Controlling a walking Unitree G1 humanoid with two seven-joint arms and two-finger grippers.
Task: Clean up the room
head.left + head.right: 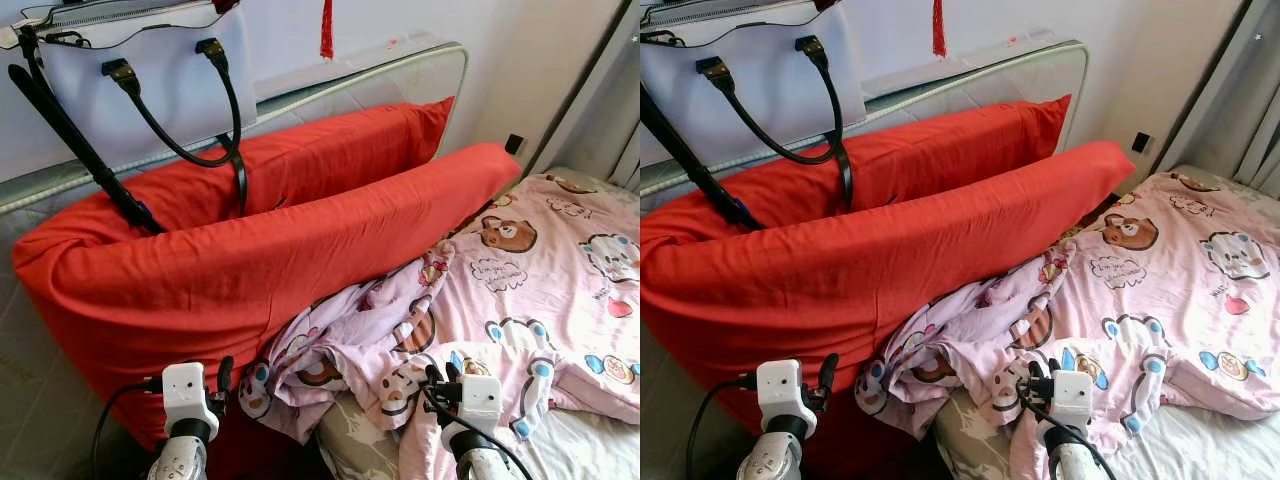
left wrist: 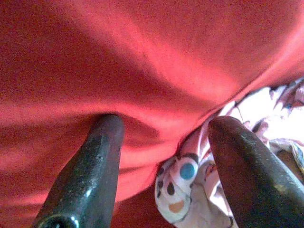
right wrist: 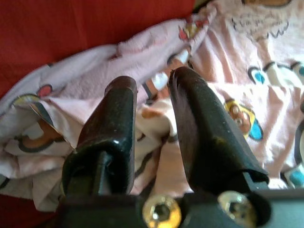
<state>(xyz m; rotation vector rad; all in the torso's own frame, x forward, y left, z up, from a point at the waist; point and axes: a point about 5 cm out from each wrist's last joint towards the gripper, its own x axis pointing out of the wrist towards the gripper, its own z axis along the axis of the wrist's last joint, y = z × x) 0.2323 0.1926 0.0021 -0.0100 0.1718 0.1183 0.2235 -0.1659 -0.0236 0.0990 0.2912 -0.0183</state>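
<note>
A pink cartoon-print blanket (image 1: 520,290) covers the bed, and its near corner lies bunched up (image 1: 340,350) against a long red pillow (image 1: 250,250). The pillow (image 1: 330,150) is folded back on itself at the left, its rear part against the headboard. My right gripper (image 3: 152,80) is low at the crumpled edge, its fingers (image 3: 190,109) drawn close together with nothing between them. My left gripper (image 2: 164,137) is open, its fingers (image 2: 95,161) almost touching the front of the red pillow (image 2: 152,57), with the blanket corner (image 2: 185,185) just beside it.
A pale lilac handbag (image 1: 140,70) with black handles sits on the headboard rail (image 1: 400,70), and its strap (image 1: 90,160) hangs onto the pillow. A red tassel (image 1: 327,30) hangs on the wall. A grey curtain (image 1: 610,110) is at the far right.
</note>
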